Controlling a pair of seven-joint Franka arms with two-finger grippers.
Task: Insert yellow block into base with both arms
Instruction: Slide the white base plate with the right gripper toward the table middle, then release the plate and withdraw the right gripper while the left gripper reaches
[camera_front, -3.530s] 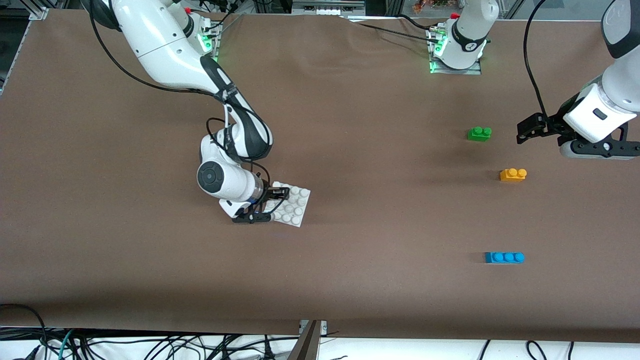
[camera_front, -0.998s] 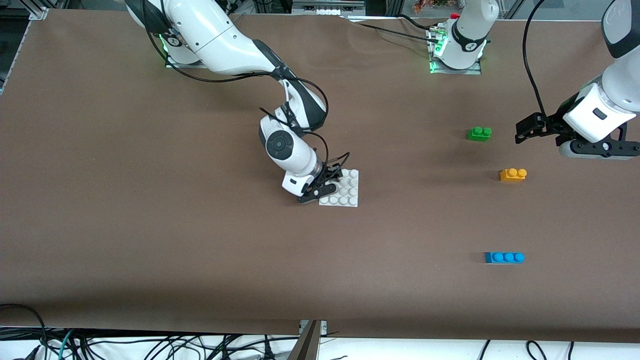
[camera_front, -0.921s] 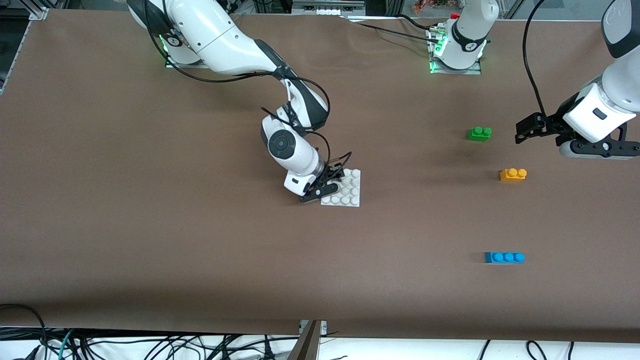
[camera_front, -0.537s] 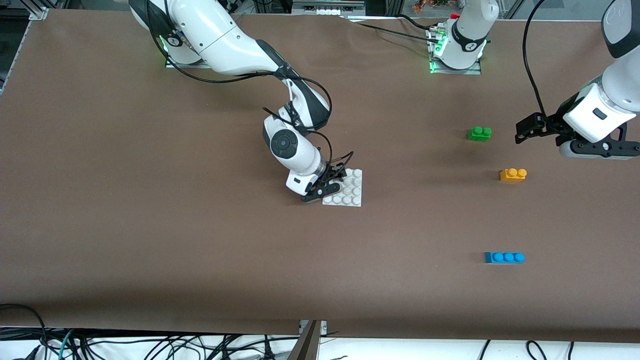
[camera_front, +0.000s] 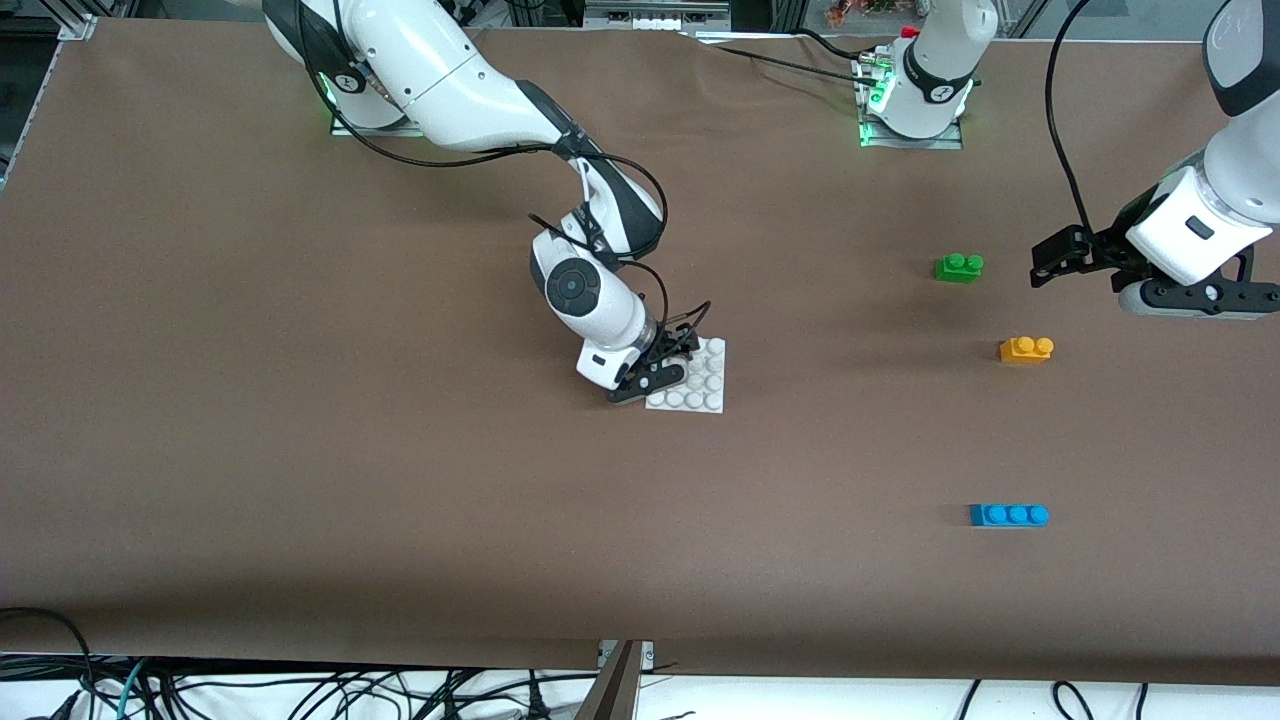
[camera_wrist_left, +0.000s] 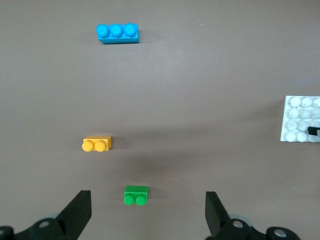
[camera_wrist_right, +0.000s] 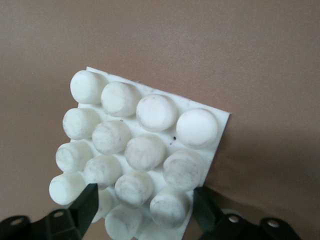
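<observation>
A: Yellow block (camera_front: 1026, 349) untouched on worktop (camera_front: 300, 450), just under and beside left end effector (camera_wrist_left: 145, 212); jaws wide, empty, waiting.

B: Base (camera_front: 690, 380) flat, straddled by right end effector (camera_wrist_right: 145, 205), jaws parted, not clamping. Pickup, insertion left.

Yellow block and white base on the brown table

The small yellow block (camera_front: 1026, 349) with two round bumps sits flat at the right of the front picture. The square white base (camera_front: 690, 378), covered in round bumps, lies flat near the middle, well apart from it.
</observation>
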